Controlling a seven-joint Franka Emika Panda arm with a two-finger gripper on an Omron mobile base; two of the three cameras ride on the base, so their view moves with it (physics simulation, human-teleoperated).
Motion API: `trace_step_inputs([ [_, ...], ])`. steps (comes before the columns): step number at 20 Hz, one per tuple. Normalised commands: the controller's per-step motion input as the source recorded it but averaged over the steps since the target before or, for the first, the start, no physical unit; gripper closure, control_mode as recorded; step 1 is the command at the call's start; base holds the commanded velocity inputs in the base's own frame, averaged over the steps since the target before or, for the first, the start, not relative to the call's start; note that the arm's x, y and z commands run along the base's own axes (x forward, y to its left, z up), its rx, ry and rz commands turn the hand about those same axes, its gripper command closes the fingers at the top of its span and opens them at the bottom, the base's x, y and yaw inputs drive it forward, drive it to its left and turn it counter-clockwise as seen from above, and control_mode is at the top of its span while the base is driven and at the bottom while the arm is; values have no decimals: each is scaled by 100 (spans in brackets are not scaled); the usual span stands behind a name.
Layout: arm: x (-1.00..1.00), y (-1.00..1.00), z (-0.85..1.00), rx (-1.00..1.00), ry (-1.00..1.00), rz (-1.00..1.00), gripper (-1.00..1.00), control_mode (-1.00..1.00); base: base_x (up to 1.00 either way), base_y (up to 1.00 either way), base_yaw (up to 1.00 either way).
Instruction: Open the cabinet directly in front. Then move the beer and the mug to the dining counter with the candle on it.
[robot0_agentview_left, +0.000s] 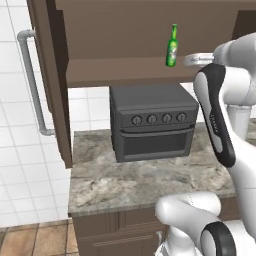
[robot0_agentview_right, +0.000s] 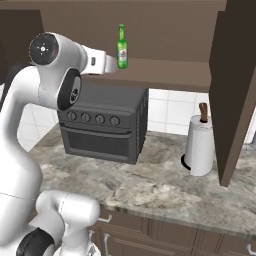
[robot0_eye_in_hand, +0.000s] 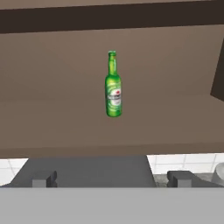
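We have the cabinet already standing open, its doors swung wide to either side, so the shelf inside is free to reach. The beer stands upright on that shelf, a little back from the front edge and directly above the toaster oven, which sits on the bench below. No mug can be made out on the part of the shelf we can see.

Our claw is raised level with the shelf, in front of the beer and apart from it, with its two dark fingertips spread wide and nothing between them. We judge it is held this way so the bottle can pass between the fingers as the arm pushes in, and so it meets the thick body rather than the narrow neck.

A paper towel roll stands on the bench to the right of the toaster oven, clear of this reach.
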Motion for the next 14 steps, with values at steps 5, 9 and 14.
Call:
trace_step_inputs([
  [5,5,-12,0,0,0,-3,-100,-100,0,0,0],
  [9,35,0,1,0,1,-3,-100,-100,0,0,0],
  [14,41,0,12,0,3,-2,-100,-100,0,0,0],
])
